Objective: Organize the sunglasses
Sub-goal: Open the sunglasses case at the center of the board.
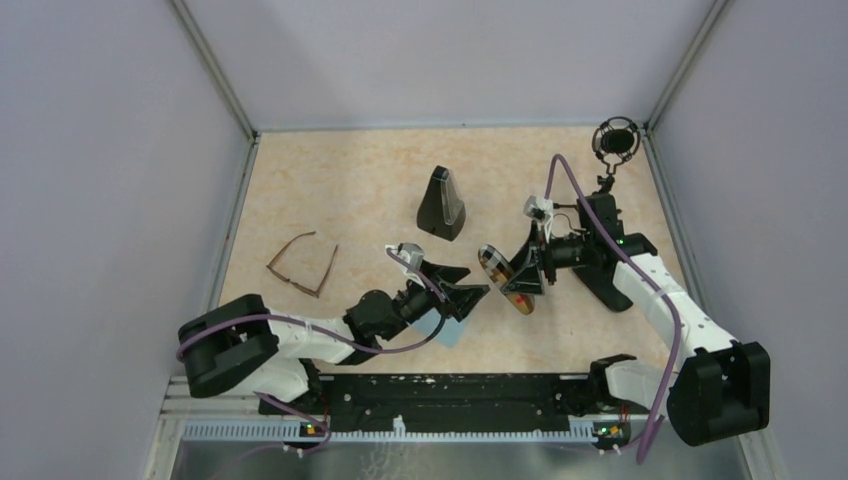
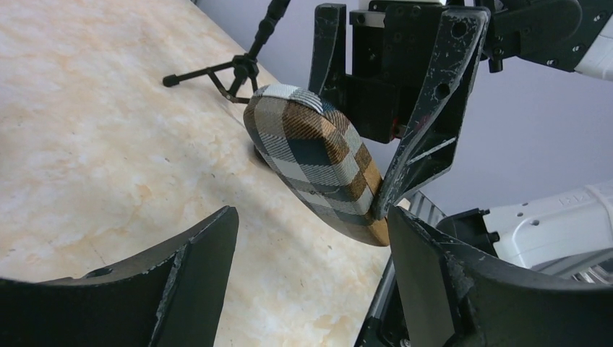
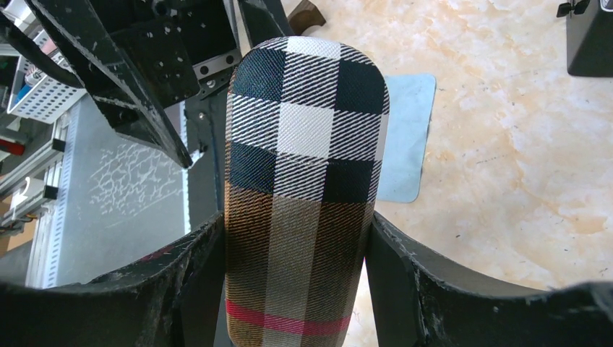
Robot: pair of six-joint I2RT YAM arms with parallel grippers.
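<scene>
Right gripper clamps the plaid case, left gripper gaping beside it, likely opening it next for the left-edge sunglasses.

Plaid case sits tilted, right of centre over the beige table. Black triangular case stands upright farther back and to the left, well apart from it. Pale blue cloth lies flat near the front edge. Small tripod stand occupies the far right corner.
</scene>
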